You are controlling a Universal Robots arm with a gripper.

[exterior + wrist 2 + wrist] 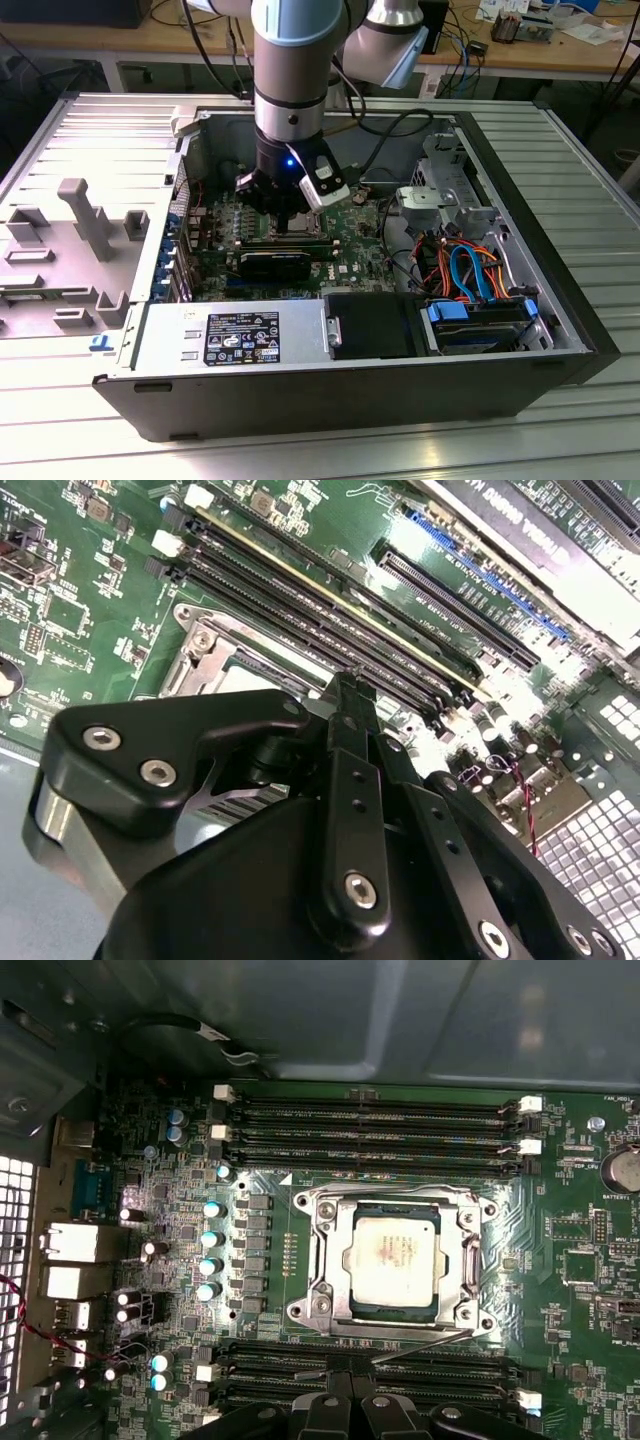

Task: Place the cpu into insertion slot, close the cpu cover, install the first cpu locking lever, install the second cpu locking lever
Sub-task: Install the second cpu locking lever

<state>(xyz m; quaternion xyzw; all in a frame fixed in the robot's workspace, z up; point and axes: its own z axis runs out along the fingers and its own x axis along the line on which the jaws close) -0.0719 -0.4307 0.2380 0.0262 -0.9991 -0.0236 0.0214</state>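
Exterior view: I see the arm reaching down into the open case (560, 300), the gripper (285, 222) low over the board (345, 235), just beside the dark card (275, 262). The drive bay with blue and orange cables (470, 275) sits well apart from the gripper, toward the exterior view's right.

Second wrist view: the gripper (345, 685) fingers (350, 740) look pressed together, nothing between them. Their tip sits by the edge of the slot (215, 660), just beside the memory slots (330, 605).

First wrist view: the cpu (395, 1260) lies flat in the slot (330, 1305). The cover (470, 1260) lies down around it. One lever (420, 1345) runs along the slot's near edge, close to the gripper (345, 1405). Memory slots (370, 1125) flank the slot on both sides.
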